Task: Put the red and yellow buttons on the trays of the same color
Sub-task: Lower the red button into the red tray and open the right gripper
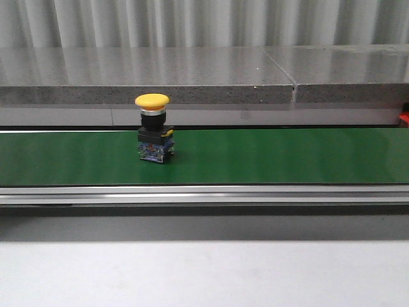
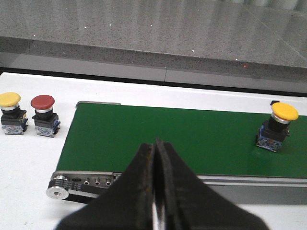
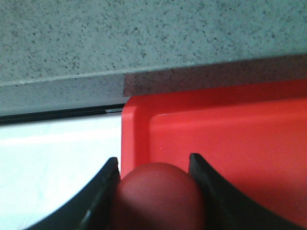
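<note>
Green conveyor belt (image 1: 255,157): 1 yellow button (image 1: 153,128) upright on it, left of centre. Red tray (image 3: 230,139): R gripper (image 3: 154,179) over its corner, clamped on red button (image 3: 158,196). L gripper (image 2: 156,158): fingers together, holding nothing; spare yellow button (image 2: 10,111) and spare red button (image 2: 44,115) side by side off belt end.

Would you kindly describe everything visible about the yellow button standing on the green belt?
The yellow button has a glossy, domed mushroom cap above a silvery collar, a black body and a blue contact block at its base. It looks like plastic. It stands upright on the green belt, left of centre in the front view, alone, with nothing but the belt touching it.
</note>
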